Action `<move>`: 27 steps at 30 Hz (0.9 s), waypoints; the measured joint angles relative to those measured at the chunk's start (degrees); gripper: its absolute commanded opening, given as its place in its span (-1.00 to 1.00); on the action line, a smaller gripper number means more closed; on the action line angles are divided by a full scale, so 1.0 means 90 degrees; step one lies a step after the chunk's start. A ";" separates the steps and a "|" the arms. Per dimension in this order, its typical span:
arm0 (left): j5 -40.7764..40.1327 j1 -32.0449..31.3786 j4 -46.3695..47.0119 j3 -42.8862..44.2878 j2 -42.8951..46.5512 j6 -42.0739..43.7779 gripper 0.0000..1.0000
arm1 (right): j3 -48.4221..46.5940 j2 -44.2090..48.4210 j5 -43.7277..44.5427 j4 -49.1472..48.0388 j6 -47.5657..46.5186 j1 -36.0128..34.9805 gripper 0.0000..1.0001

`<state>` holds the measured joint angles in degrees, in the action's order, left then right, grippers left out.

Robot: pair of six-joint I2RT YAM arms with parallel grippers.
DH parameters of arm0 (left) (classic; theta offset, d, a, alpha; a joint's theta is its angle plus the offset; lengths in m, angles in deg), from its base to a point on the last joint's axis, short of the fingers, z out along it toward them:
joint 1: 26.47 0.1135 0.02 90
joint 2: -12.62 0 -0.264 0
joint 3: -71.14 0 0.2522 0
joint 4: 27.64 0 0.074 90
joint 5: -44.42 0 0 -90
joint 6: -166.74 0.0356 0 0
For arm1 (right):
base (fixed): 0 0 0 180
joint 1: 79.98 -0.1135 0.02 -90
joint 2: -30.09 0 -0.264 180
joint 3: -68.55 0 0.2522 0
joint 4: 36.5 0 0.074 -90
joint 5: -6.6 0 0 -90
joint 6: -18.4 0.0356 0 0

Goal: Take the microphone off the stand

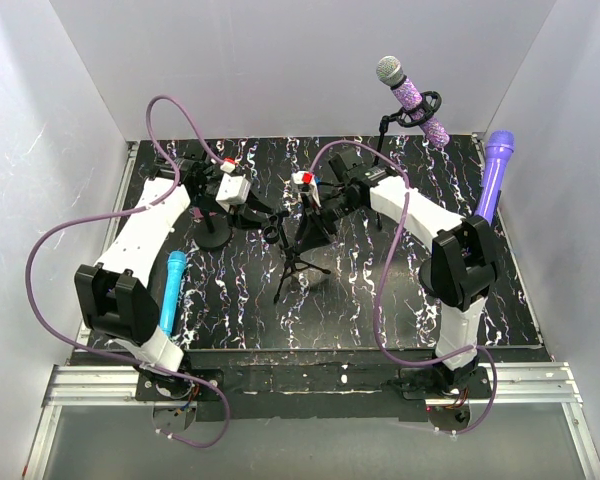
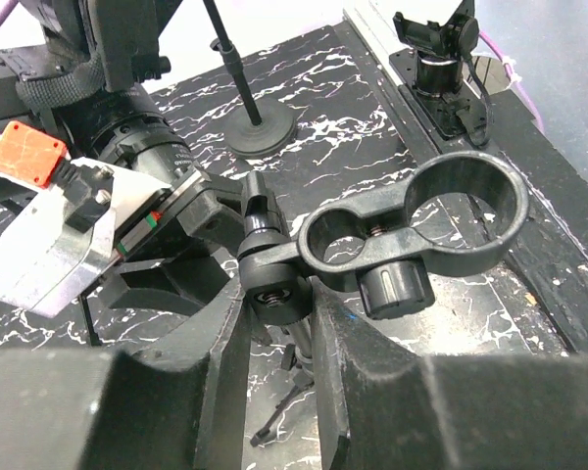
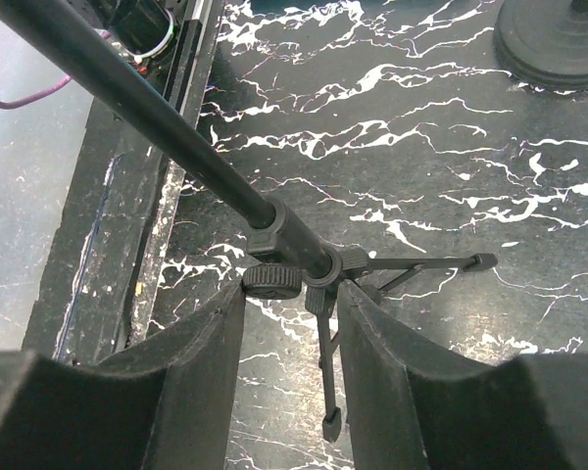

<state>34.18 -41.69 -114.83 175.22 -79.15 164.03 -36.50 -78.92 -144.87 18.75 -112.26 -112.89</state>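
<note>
A small black tripod stand is held above mid-table. Its clip is empty. My left gripper is shut on the joint just under that clip, which sits between its fingertips in the left wrist view. My right gripper is closing on the stand's collar above the legs, beside the pole. A blue microphone lies on the table by my left arm. A glittery purple microphone sits in a stand's clip at the back right.
A plain purple microphone is at the right edge by the wall. A round-base stand is just left of my left gripper and shows in the left wrist view. White walls close three sides.
</note>
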 measured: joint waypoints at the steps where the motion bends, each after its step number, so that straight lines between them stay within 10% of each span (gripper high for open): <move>1: 0.0024 0.0000 -0.0068 0.0010 -0.0036 0.0109 -1.00 | -0.0015 -0.0024 -0.0002 0.0002 0.0002 0.0000 -0.17; 7: 0.0068 0.0027 -0.0262 -0.0019 -0.0024 0.0165 -1.00 | -0.0053 -0.0056 -0.0068 0.0107 0.0036 -0.0022 -0.88; 15: 0.0044 0.0041 0.1309 -0.0595 0.0403 -0.1807 -1.00 | 0.1605 0.0986 0.0466 -0.1435 0.0034 -0.0029 -0.97; 22: -0.0017 0.0041 0.2166 -0.0998 0.0712 -0.2540 -1.00 | 0.1712 0.1287 0.0636 -0.2127 0.0151 -0.0046 0.31; 27: -0.0151 0.0034 0.1005 -0.0464 0.0474 -0.1484 -1.00 | 0.0449 0.0607 0.0374 -0.1236 -0.0381 0.0090 0.50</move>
<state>32.83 -41.38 -105.78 171.05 -74.89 150.68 -32.45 -73.45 -141.50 7.63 -115.69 -112.08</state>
